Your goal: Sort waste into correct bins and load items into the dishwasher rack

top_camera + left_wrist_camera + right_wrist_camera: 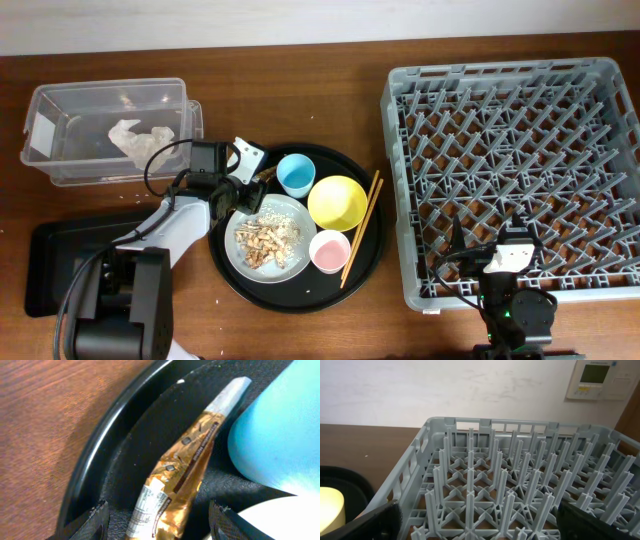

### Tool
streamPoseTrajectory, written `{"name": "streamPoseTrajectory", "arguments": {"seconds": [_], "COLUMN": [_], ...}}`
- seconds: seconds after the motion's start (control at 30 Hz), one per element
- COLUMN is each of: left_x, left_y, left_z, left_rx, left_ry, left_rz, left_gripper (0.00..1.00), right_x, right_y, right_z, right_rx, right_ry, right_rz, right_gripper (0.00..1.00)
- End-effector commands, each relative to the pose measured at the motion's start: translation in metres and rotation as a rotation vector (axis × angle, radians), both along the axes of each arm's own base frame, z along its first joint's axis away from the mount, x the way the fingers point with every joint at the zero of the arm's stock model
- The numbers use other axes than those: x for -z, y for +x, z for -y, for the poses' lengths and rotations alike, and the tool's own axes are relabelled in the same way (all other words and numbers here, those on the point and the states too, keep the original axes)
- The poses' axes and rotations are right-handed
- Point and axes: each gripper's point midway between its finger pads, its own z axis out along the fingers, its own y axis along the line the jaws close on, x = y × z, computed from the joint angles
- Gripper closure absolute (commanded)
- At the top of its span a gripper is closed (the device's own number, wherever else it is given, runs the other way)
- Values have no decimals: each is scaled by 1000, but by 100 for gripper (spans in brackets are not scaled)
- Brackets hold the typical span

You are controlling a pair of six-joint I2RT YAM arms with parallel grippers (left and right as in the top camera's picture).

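You're hovering left gripper wide apart, empty, straddling gold wrapper lower centre; descend centred, clearing blue cup at right.

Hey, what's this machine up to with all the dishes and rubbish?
The left gripper hangs open over a gold wrapper in the round black tray, beside the blue cup, seemingly about to grab it. A crumpled paper lies in the clear box. The plate, bowl, pink cup and chopsticks are on that tray too. The rack holds nothing, and the right gripper hovers open at its edge.
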Motion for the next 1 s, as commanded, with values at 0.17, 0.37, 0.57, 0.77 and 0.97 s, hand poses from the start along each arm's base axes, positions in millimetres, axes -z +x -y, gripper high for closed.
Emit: {"name": "streamPoseTrajectory", "arguments": {"seconds": [0.17,0.37,0.57,0.77,0.97], "left_x": [23,23,19,-8,-67], "left_y": [1,3,7,10,17], "left_z": [-2,-2,-1,-1,-2], "left_rx": [2,0,-42,-77,-128], "left_ry": [20,18,-11,-42,-101], "left_rz": [-24,-14,-10,32,154], "left_gripper": [42,57,70,94,97], "right_x": [3,3,3,3,3], "right_y": [0,0,0,0,0], "right_z": [2,2,2,2,2], "right_rx": [12,12,12,12,12], "right_ry": [1,1,1,1,1], "right_rz": [-5,-5,-5,-5,-5], "right_gripper": [1,1,1,1,1]}}
